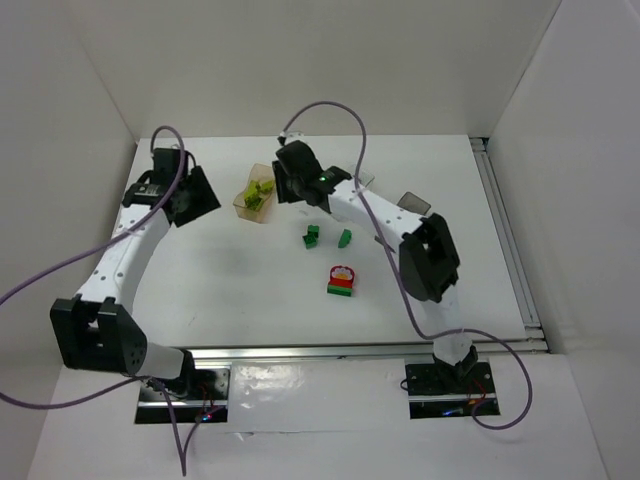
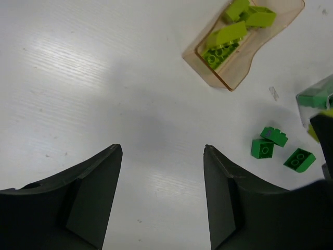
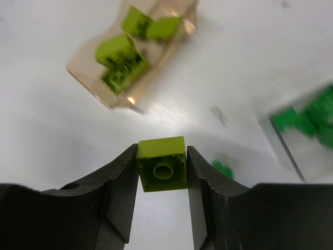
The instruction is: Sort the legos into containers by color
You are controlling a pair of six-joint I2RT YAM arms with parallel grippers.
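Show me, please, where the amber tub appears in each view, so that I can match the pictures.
Top external: amber tub just left of centre, in the upper half.
Left wrist: amber tub in the top right corner.
Right wrist: amber tub at top centre, lying slantwise.
Shared landmark: the loose dark green bricks on the table near it.

Bright overhead light, soft shadows, blurred right-wrist edges.
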